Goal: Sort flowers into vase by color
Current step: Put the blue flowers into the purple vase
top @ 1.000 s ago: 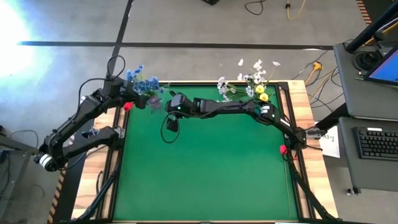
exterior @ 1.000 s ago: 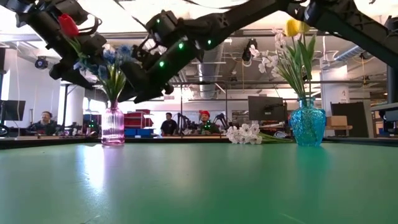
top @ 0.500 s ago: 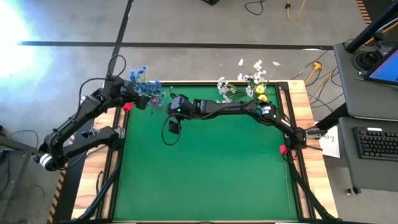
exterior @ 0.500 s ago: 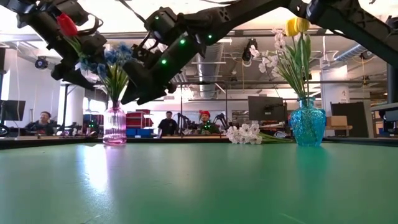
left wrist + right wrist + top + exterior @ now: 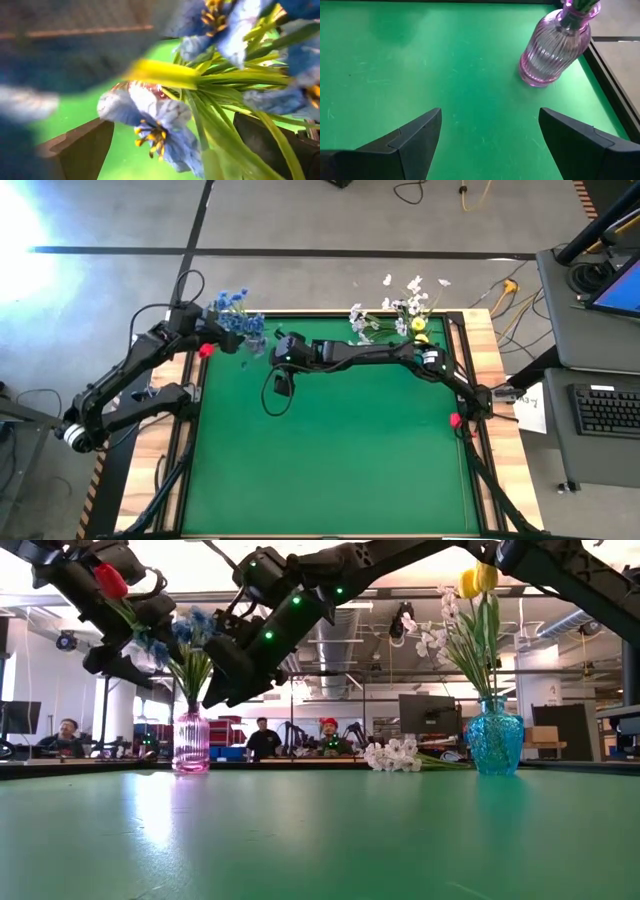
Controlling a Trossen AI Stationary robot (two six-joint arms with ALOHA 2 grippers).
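High view: the green felt-topped desk (image 5: 330, 450) filled the middle of the frame; the left tool (image 5: 222, 340) sat at its upper-left corner among blue-petalled artificial flowers on thin green stems (image 5: 238, 320), and the right tool (image 5: 272, 346) hovered just beside them. White blossom sprays and a yellow tulip (image 5: 421, 335) stood at the upper right.

Low view: a ribbed pink glass vase (image 5: 191, 743) at left held the blue flowers and green stems; a red tulip (image 5: 110, 581) showed at upper left against the left arm. A turquoise glass vase (image 5: 494, 743) at right held yellow tulips (image 5: 477, 580) and white sprays. A loose white spray (image 5: 393, 754) lay on the desk just beside it.

Left wrist view: fingers (image 5: 82, 150) were spread, blue blooms and stems between them; nothing looked pinched.

Right wrist view: fingers (image 5: 417, 137) were spread over bare felt, the pink vase at upper right, apart.

Handling: the flowers looked light and springy, with soft heads that crush; take them by the stem, below the bloom. The glass vases looked tippable and fragile.
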